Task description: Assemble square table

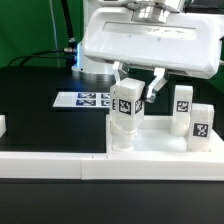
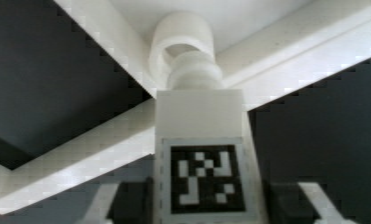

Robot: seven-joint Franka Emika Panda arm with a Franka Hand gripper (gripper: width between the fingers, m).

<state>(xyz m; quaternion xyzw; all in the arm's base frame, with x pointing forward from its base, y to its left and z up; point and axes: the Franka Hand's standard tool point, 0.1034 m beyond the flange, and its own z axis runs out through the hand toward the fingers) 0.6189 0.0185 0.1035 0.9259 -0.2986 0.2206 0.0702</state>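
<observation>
Step in hand: the arm is fitting a leg into a corner socket of the square tabletop — the leg is standing upright directly beneath the end effector, its lower end sitting at the tabletop's near corner.

Wrist view of the joint: the leg is running straight away from the camera, its tag facing the lens and its narrower far end meeting the white corner of the tabletop; whether it is already fully seated is hard to tell from this blurred view.

End effector: it is clenching the leg partway up, the two fingers standing on either side of the tagged block and pressing its flanks — half-closed rather than wide.

Other legs: three more legs are already standing upright on the tabletop, two off to the exterior view's right of the end effector and well apart from it, and one just behind the held leg.

Tabletop: it is lying flat on the black counter below the end effector, pushed against the white wall strip that is running along the near edge.

Marker board: lying on the counter beyond the end effector, toward the exterior view's left, untouched.

Next move, as a judgement: the leg probably needs turning or pressing down until it locks in its socket, while being kept vertical; only then should the fingers let go.
</observation>
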